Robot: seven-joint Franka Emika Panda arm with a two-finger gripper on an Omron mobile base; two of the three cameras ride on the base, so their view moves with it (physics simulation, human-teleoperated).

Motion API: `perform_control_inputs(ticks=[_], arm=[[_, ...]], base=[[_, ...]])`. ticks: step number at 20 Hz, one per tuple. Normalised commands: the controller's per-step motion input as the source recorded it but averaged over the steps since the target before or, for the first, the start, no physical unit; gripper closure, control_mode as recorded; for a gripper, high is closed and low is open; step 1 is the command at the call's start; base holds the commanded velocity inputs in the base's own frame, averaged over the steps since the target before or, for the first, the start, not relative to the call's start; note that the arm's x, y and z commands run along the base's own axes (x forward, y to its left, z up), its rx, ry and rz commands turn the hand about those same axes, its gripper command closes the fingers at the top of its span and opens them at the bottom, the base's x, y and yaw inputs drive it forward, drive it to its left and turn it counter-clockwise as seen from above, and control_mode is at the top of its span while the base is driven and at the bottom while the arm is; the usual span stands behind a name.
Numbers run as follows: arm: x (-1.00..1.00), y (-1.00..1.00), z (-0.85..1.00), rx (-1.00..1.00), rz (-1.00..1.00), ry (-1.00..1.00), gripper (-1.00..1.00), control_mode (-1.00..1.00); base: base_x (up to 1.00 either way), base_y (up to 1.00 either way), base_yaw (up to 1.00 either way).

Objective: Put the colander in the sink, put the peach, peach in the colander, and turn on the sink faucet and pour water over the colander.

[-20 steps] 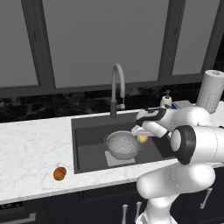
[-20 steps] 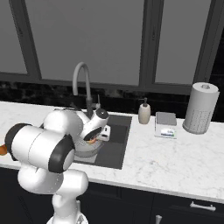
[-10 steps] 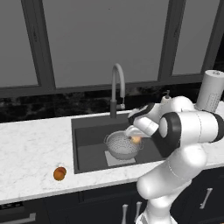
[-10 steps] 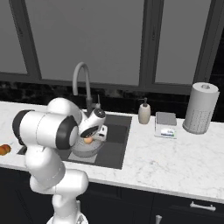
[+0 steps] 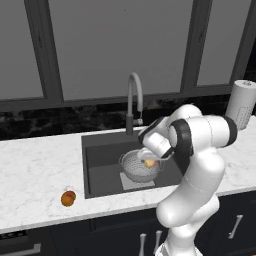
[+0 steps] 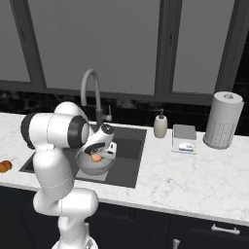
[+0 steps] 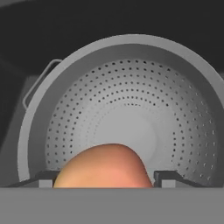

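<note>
Your gripper (image 7: 105, 177) holds the paler peach (image 7: 103, 167) between its fingers, right above the colander (image 5: 141, 167), which sits in the sink (image 5: 102, 155). The other peach (image 5: 68, 198) lies on the counter (image 5: 35, 165) to the sink's left

Round grey perforated metal colander (image 5: 141, 166) upright on pale square in dark rectangular sink (image 5: 100, 150), pinkish-orange peach (image 7: 103, 166) above its bowl, deep orange peach (image 5: 68, 198) on counter, grey gooseneck faucet (image 5: 134, 100) behind basin
</note>
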Motion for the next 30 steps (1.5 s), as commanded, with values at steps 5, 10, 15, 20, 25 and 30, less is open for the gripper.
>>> perform_control_inputs(ticks=[5, 10, 15, 20, 25, 30], arm=[[0.21, 0.00, -0.30, -0.01, 0.00, 0.00, 1.00, -1.00], [0.17, 0.01, -0.17, -0.01, 0.00, 0.00, 1.00, -1.00], [0.17, 0.05, -0.16, -0.02, 0.00, 0.00, 1.00, -1.00], [0.18, 0.09, -0.09, -0.03, 0.00, 0.00, 1.00, -1.00], [-0.03, 0.30, -0.03, -0.01, 0.00, 0.00, -1.00, -1.00], [-0.17, 0.19, 0.00, -0.06, 0.00, 0.00, -1.00, -1.00]], base=[[0.00, 0.00, 0.00], [0.00, 0.00, 0.00], [0.00, 0.00, 0.00], [0.00, 0.00, 0.00], [0.00, 0.00, 0.00], [0.00, 0.00, 0.00]])
